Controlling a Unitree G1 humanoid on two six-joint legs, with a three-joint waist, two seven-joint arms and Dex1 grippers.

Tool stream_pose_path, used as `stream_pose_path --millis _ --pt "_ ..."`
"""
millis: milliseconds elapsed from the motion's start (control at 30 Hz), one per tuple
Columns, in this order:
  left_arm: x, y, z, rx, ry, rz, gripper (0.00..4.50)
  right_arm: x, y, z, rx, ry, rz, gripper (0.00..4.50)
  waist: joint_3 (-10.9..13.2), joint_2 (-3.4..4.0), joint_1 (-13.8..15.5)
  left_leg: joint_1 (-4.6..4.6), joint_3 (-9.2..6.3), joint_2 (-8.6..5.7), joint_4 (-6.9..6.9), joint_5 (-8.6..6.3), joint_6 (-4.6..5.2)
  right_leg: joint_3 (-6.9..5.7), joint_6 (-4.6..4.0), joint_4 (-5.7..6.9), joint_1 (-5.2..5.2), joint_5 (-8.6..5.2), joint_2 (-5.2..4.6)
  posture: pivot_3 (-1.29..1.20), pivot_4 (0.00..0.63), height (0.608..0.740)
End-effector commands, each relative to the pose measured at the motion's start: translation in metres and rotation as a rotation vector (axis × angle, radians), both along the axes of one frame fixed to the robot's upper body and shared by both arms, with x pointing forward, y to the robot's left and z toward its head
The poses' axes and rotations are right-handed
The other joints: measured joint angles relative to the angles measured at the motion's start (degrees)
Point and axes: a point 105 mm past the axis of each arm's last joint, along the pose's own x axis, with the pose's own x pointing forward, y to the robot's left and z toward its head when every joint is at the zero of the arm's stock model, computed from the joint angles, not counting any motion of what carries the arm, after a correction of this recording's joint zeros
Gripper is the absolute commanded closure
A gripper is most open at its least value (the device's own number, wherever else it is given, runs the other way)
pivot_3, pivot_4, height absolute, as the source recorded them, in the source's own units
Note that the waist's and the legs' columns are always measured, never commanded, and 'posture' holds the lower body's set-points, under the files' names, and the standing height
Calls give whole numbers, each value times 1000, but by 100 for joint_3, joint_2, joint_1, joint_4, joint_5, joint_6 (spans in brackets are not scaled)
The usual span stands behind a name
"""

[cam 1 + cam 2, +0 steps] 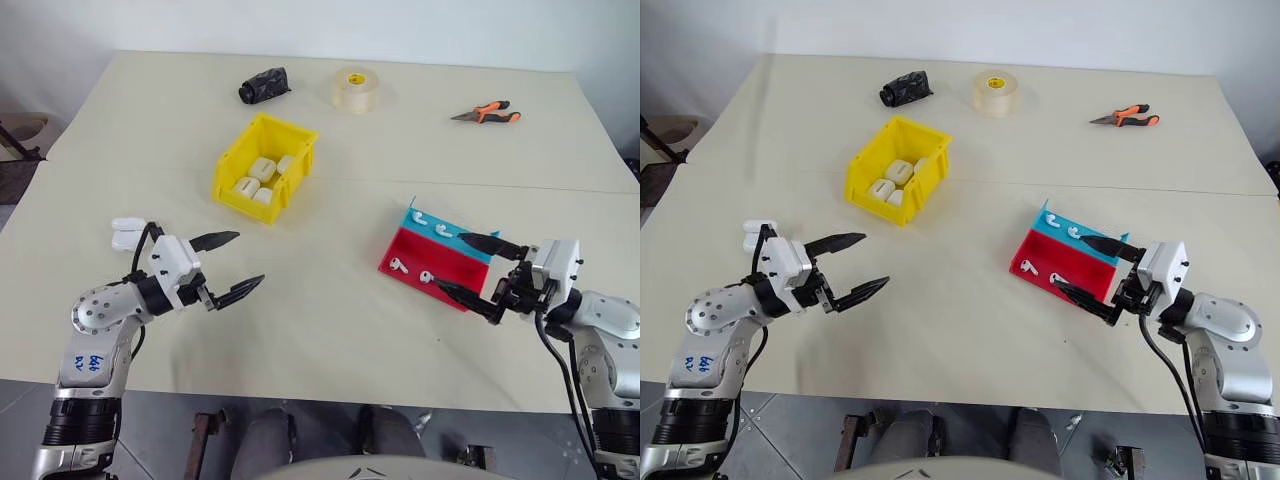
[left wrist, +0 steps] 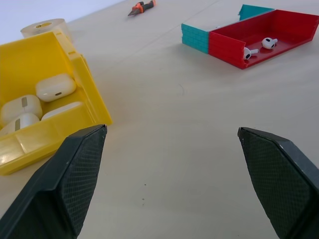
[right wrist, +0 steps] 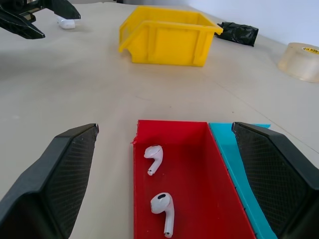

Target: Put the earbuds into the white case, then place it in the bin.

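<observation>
**Earbud packing station: both arms poised, nothing yet picked up**

- Left gripper (image 1: 228,265): fingers spread wide, holding nothing, hovering near the table's (image 1: 330,320) front-left corner. It points toward the middle of the table, probably a ready stance.
- White case (image 1: 127,233): lies on the table just behind the left gripper, near the left edge. It appears to stand with its lid open, as if waiting to be filled, though this is hard to confirm; part of it is covered by the gripper's body.
- Right gripper (image 1: 470,268): fingers wide apart, empty, held level at the right end of the tray (image 1: 410,252) and aimed along it, well placed for a first pick.
- Tray: red and blue, toward the front-right of the table. The red half holds two earbuds (image 3: 154,158), lying loose and apart; the blue half holds two more (image 1: 441,230).
- Bin (image 1: 233,175): yellow, left of the table's centre, lowered lip facing the front-left corner. Several closed white cases (image 1: 262,168) already lie inside; the exact count is unclear, since the walls hide some.
- Far edge, unused: a black object (image 1: 264,85) of uncertain kind, a roll of tape (image 1: 355,89), orange-handled pliers (image 1: 487,114).
</observation>
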Motion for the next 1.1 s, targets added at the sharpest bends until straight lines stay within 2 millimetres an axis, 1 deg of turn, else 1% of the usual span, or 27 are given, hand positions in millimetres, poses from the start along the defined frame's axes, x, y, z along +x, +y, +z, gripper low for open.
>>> stream_pose_path --millis 33,200,233,300,367,467,567,667,733,800,867,1000,1033,1100 --pt "0 0 8 17 -48 4 22 -1 1 7 -3 -28 11 0 0 0 -2 0 0 0 0 0 0 0 0 0 0 0 0 0 150 740" --pt "0 5 15 -41 -42 47 22 0 5 6 1 -19 35 0 0 0 -3 0 0 0 0 0 0 0 0 0 0 0 0 0 150 740" --pt "-1 9 17 -54 -52 65 22 1 8 6 5 -18 47 0 0 0 -6 0 0 1 0 0 0 0 0 0 0 0 0 0 150 740" --pt "-3 21 15 -51 -59 154 22 3 15 7 11 -18 77 0 0 0 -15 0 -1 1 0 0 0 0 0 0 0 0 0 0 150 740" --pt "-5 38 13 -77 -44 281 22 5 24 8 16 -22 113 0 0 0 -49 3 0 4 -3 0 0 1 0 0 0 0 1 0 150 740" --pt "-13 63 13 -124 -38 487 22 5 39 12 33 -38 174 0 0 0 -108 4 -2 6 -7 0 0 0 0 1 0 0 1 0 150 740" --pt "-30 90 3 -141 40 714 22 6 57 19 59 -75 242 0 0 -1 -134 3 -7 6 -6 0 0 1 0 1 0 0 0 0 150 740" --pt "-49 113 -3 -213 75 948 22 6 75 26 93 -124 314 0 0 -1 -131 4 -15 7 -6 0 0 4 0 1 1 0 -1 0 150 740" --pt "-60 124 -5 -265 84 1063 22 6 85 31 114 -143 346 0 0 -3 -116 4 -44 6 -5 0 0 6 0 0 3 0 -2 0 150 740" --pt "-70 130 -10 -303 120 1153 22 8 90 34 134 -167 350 0 -3 -6 -104 2 -70 4 -1 0 0 3 0 2 7 0 -2 0 150 740" --pt "-73 128 -10 -321 155 1181 22 9 91 37 145 -198 350 0 -3 -7 -67 1 -77 1 3 0 0 3 0 3 10 0 -4 0 150 740" --pt "-62 118 -3 -304 236 1140 22 13 88 34 125 -161 352 0 -3 -7 -14 -2 -78 -1 8 0 0 5 -1 2 10 0 -3 0 150 740" --pt "-57 118 -3 -285 289 1138 22 13 87 33 114 -142 357 0 -3 -7 -9 -3 -78 -1 9 0 0 4 -1 2 10 0 -3 0 150 740" --pt "-47 131 0 -235 383 1199 22 15 85 33 109 -110 365 0 -3 -7 9 -2 -79 -2 12 0 -1 5 -2 8 11 -1 -1 0 150 740"
